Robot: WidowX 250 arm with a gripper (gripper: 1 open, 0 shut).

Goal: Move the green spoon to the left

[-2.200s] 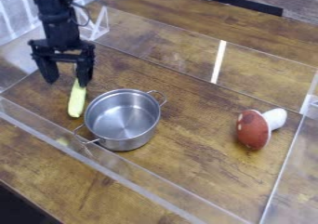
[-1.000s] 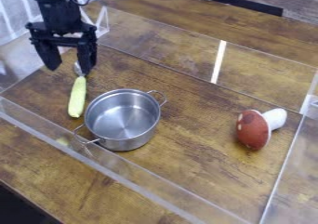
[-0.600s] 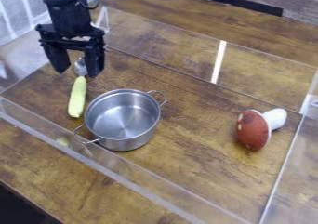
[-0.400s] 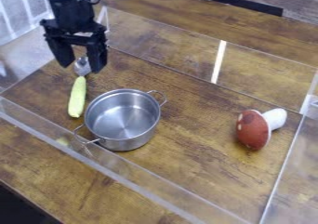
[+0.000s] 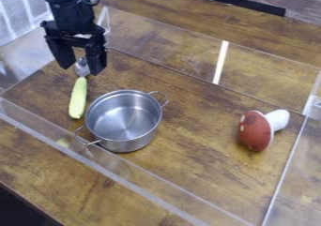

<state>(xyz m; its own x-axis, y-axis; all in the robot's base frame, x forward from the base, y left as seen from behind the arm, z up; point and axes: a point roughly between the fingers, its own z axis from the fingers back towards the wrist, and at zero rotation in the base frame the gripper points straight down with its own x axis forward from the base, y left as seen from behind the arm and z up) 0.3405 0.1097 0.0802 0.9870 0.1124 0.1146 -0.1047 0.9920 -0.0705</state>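
The green spoon [image 5: 78, 97] lies flat on the wooden table, just left of the silver pot [image 5: 122, 118]. Its yellow-green handle points toward the camera and its far end reaches under the gripper. My gripper [image 5: 75, 66] hangs directly above that far end, raised off the table, with both black fingers spread apart and nothing between them. The spoon's metal bowl shows through the gap between the fingers.
A red-brown and white mushroom toy [image 5: 260, 128] rests at the right. A clear acrylic wall [image 5: 150, 192] rims the work area along the front and sides, with another panel [image 5: 223, 61] standing behind the pot.
The gripper has risen off the spoon and drifted slightly right and away, staying open. The spoon rests where it was a second ago.
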